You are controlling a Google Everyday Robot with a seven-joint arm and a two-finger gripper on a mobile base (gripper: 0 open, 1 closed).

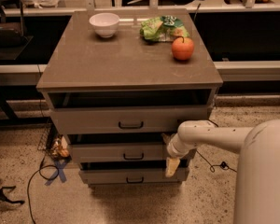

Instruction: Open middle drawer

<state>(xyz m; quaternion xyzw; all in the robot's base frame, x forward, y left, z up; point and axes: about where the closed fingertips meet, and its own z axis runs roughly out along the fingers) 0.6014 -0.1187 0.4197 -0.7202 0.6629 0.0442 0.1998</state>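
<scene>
The grey cabinet (126, 64) has three drawers. The middle drawer (107, 152) is a wide low grey front with a small black bar handle (133, 156) at its centre, and a dark gap runs above it. Its inside is hidden. My gripper (170, 154) is at the end of the white arm (210, 136), which reaches in from the right. It sits against the right end of the middle drawer's front, well to the right of the handle. Its yellowish tip hangs down over the bottom drawer's right end.
The taller top drawer (93, 120) with its bigger handle stands slightly out. The bottom drawer (107, 176) sits lowest. On the cabinet top are a white bowl (104, 23), a green bag (162, 28) and an orange fruit (183, 48). Cables and blue tape (56, 171) lie on the floor at left.
</scene>
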